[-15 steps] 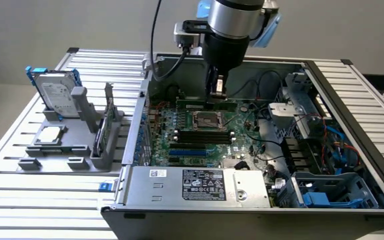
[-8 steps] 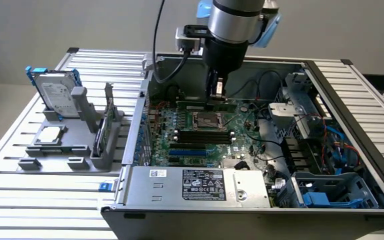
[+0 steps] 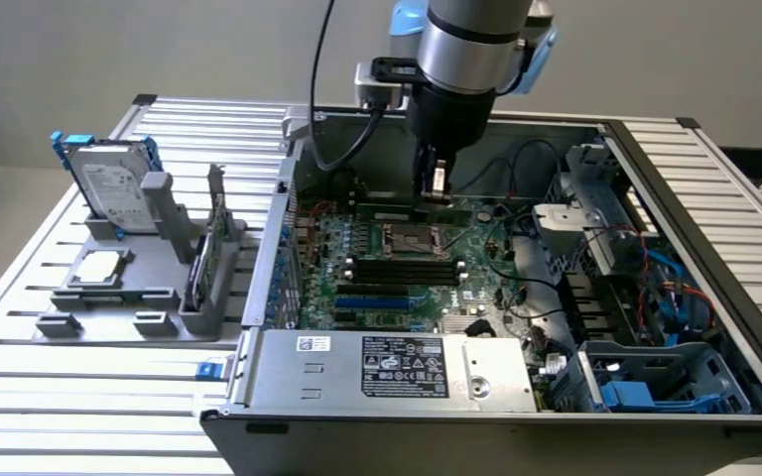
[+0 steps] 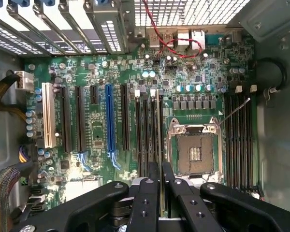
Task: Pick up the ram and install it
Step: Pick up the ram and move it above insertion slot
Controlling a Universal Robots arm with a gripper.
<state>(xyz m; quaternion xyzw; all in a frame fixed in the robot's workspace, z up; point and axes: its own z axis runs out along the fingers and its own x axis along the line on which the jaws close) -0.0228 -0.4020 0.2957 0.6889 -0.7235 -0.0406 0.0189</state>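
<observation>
Clenched on the long thin green ram stick (image 3: 401, 212), the black pincer (image 4: 160, 170) holds it edge-down over black memory slots (image 4: 144, 135) beside the square silver-framed processor socket (image 4: 193, 150); seating seems in hand, calling for square alignment and straight pressure.

A table (image 3: 37, 397) topped with pale silver metal slats, laid parallel with narrow dark grooves between them. Two things sit directly on it. An open-topped grey computer case (image 3: 265, 268) covers the middle and the exterior view's right, starting close to the table's far edge and running toward the near side. Just beside the case, toward the exterior view's left, lies a low grey parts holder (image 3: 103, 324), set close to the table's edge on that side. Bare slats show around both.
</observation>
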